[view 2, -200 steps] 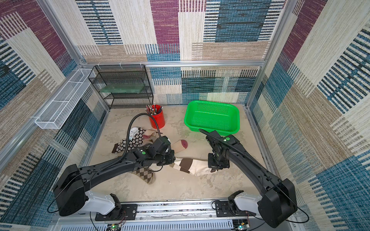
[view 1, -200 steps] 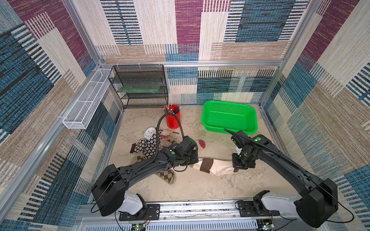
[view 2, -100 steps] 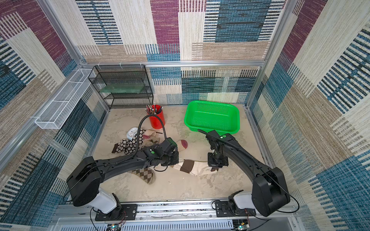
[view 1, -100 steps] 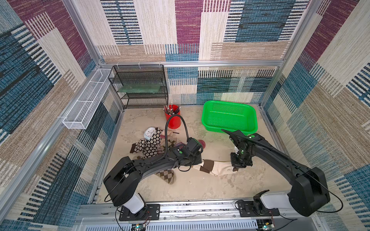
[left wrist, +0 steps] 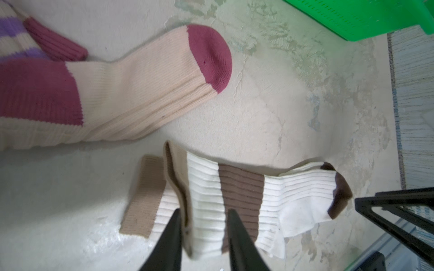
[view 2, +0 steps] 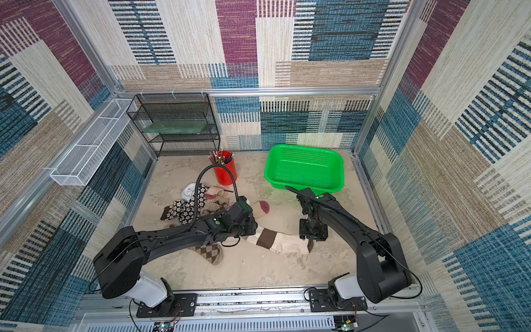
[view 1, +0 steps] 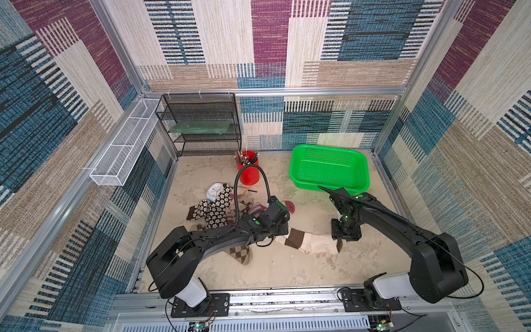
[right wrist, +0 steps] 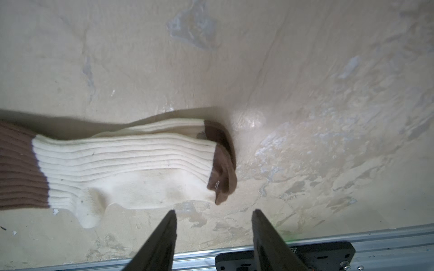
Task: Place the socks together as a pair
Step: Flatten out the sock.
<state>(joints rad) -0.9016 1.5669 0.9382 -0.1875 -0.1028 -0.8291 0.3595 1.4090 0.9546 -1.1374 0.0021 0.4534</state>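
walls (view 1: pixel 270 43): patchwork weave | floor (view 1: pixel 287 276): mottled beige (scuffed) | blk wire rack (view 1: pixel 201 103) at bk wall

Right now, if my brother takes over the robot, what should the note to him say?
Left gripper: jaws open, over the cuff end of the cream-brown pair.
Right gripper: jaws open and empty, just short of the pair's toes.
Done: the two cream-brown socks lie flat, one on the other.
Left: flower socks, argyle socks and maroon-toed socks lie heaped on the robot's left, not yet paired.
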